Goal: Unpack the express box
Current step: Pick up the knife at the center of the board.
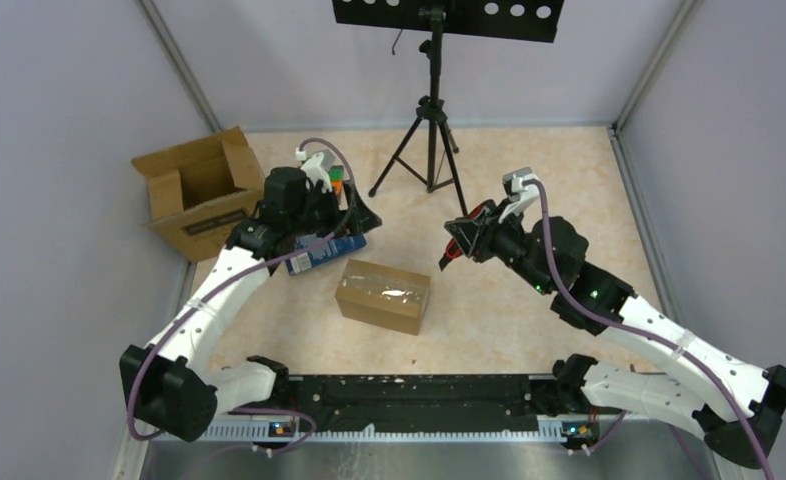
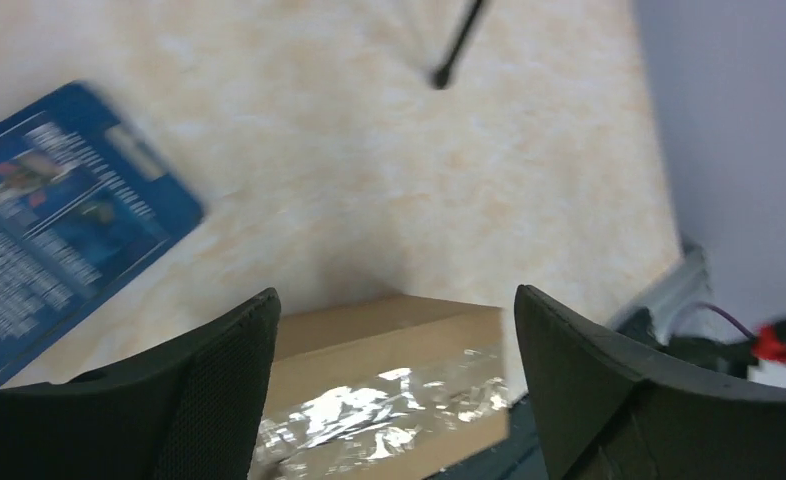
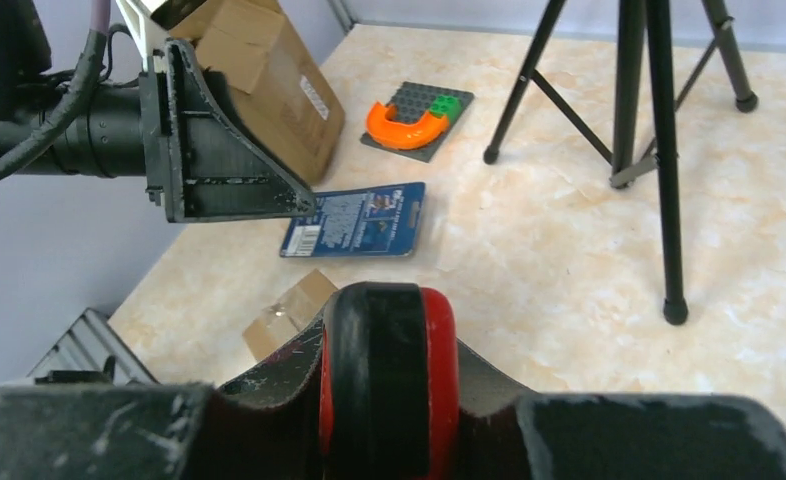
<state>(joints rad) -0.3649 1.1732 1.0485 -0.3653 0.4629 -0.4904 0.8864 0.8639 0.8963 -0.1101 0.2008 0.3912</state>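
Two cardboard boxes on the table here: one open box [image 1: 194,195] sitting at the far left by the wall, and one taped box [image 1: 383,295], sealed with shiny clear tape, lying flat in the middle, near the arms' bases. One blue printed package [image 1: 324,255] lies between them, just beyond the taped box's left corner. One grey baseplate [image 3: 416,120] sits farther back, carrying one orange U-shaped piece and one green brick. One black tripod [image 1: 431,130] stands at the rear centre.

The left gripper [image 1: 357,215] hangs over the blue package, fingers [image 2: 219,380] spread wide with nothing between them, the taped box below. The right gripper [image 1: 457,240] hovers right of the box, clamped on one red-and-black tool [image 3: 439,360]. That tool blocks the bottom centre of the right wrist view.
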